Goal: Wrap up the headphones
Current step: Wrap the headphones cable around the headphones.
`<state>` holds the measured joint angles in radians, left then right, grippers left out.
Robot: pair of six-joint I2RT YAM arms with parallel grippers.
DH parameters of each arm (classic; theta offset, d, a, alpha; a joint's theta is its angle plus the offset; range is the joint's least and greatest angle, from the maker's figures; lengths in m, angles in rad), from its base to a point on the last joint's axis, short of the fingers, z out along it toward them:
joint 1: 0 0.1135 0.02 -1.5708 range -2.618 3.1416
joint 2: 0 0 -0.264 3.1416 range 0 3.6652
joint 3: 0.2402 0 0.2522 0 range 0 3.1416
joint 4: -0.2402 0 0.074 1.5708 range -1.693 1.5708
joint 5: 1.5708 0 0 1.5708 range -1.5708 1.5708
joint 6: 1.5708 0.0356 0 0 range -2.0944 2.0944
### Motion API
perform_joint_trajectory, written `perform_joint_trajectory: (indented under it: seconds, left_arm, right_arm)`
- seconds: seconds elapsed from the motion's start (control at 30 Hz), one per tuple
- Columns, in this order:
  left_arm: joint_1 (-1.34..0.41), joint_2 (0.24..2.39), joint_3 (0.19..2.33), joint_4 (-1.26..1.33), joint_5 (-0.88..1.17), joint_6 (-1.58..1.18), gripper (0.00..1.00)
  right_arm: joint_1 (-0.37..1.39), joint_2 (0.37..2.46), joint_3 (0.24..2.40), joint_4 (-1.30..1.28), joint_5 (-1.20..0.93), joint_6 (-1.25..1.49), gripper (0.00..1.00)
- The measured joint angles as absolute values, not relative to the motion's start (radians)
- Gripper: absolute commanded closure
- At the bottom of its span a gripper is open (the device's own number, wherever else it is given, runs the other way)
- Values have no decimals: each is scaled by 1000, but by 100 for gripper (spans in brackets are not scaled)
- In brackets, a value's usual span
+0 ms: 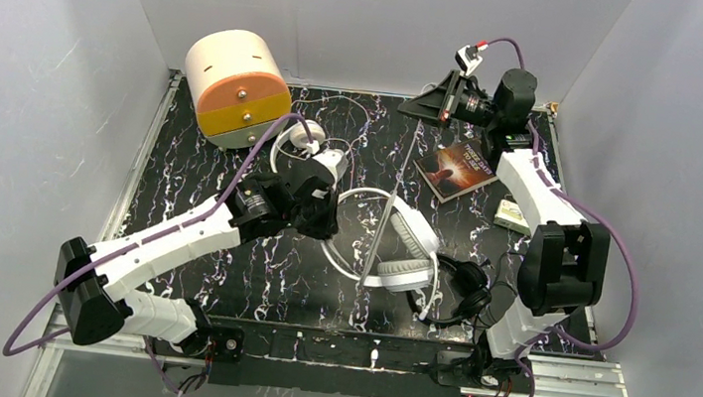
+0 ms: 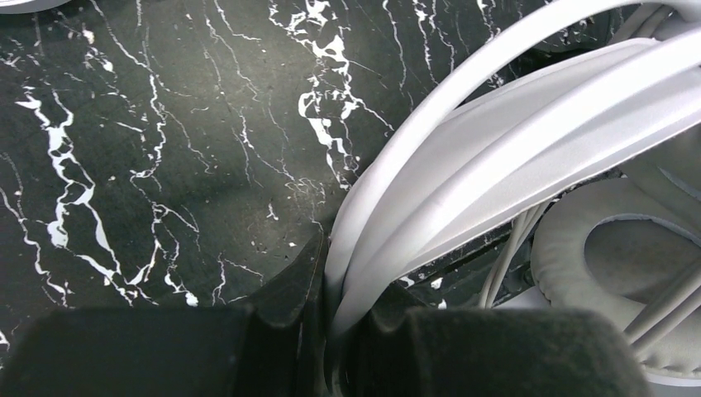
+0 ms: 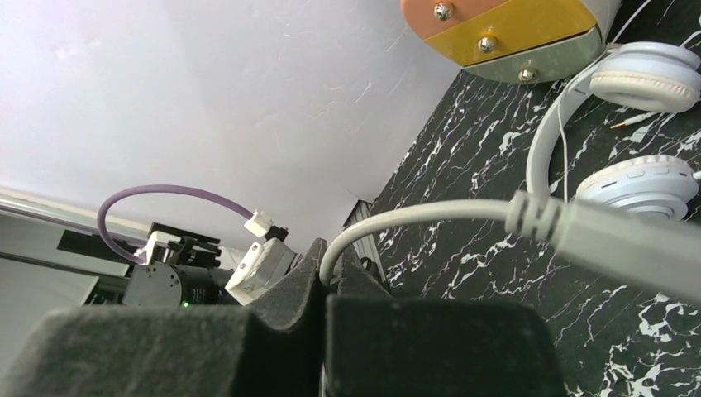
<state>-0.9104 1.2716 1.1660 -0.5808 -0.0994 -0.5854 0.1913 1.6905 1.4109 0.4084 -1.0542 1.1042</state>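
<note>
Black marbled table (image 1: pixel 263 283), big white padded headphones (image 1: pixel 409 255), cord (image 3: pixel 413 213) stretched taut

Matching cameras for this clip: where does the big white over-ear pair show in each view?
Top external: big white over-ear pair at table centre, headband in the left end effector.
Left wrist: its headband fills the right half, pinched at the bottom edge.
Right wrist: not in it; a grey cord is pinched, the white pair behind is the slimmer on-ear pair.
Shared landmark: the black marbled tabletop.
</note>
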Motion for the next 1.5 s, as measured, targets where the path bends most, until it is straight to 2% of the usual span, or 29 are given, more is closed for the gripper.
perform_joint_trajectory:
  seconds: [0.3,0.43,0.53,0.73,0.87,1.0,1.1,1.27,1.43,1.5]
  left_arm:
    - [-895,1321,1166,-609,-228,-594,100]
    - [-829,1370,1164,-594,-224,-594,100]
    - [-750,1362,1161,-577,-172,-591,100]
    - [-652,1372,1187,-575,-85,-584,100]
    - [-614,1394,1225,-576,-39,-590,100]
    - [-568,1405,1258,-577,-14,-599,100]
    - [-546,1404,1283,-571,-37,-596,100]
    - [-538,1359,1270,-509,-109,-563,100]
    - [-534,1286,1262,-504,-130,-527,100]
    - [-527,1260,1262,-507,-115,-536,100]
  right_arm:
    - [236,1660,1415,383,-1039,1104,95]
    - [327,1586,1411,285,-977,1016,83]
    - [398,1505,1408,212,-911,919,78]
    - [478,1362,1354,238,-878,790,77]
    - [547,1332,1277,282,-890,750,85]
    - [617,1327,1168,290,-901,718,85]
    - [643,1308,1079,268,-904,693,79]
    - [650,1239,1069,111,-842,614,58]
    - [651,1159,1198,-146,-654,490,36]
    - [651,1135,1267,-239,-535,440,24]
